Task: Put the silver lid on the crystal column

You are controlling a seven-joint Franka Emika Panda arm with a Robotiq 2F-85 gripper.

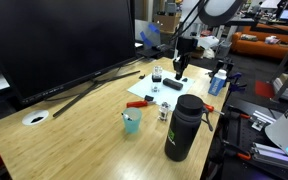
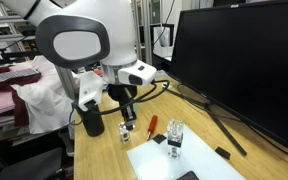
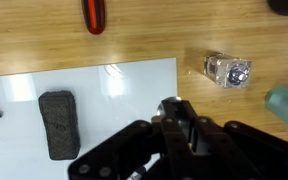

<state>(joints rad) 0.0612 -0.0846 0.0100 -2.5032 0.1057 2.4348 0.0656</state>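
The crystal column (image 1: 156,76) stands upright on the white sheet (image 1: 179,95). It is a small clear cylinder, dark around its middle, and it shows in both exterior views (image 2: 174,137). My gripper (image 1: 179,68) hangs above the sheet, beside the column and apart from it (image 2: 127,118). In the wrist view the fingers (image 3: 174,112) are pressed together on a small silver lid (image 3: 171,100), of which only a rounded edge shows at the tips. The column is not in the wrist view.
A tall black bottle (image 1: 182,127) and a teal cup (image 1: 132,122) stand near the table's front. A red-handled tool (image 3: 94,15), a small clear faceted piece (image 3: 227,71) and a black block (image 3: 57,122) lie around the sheet. A large monitor (image 1: 64,40) stands behind.
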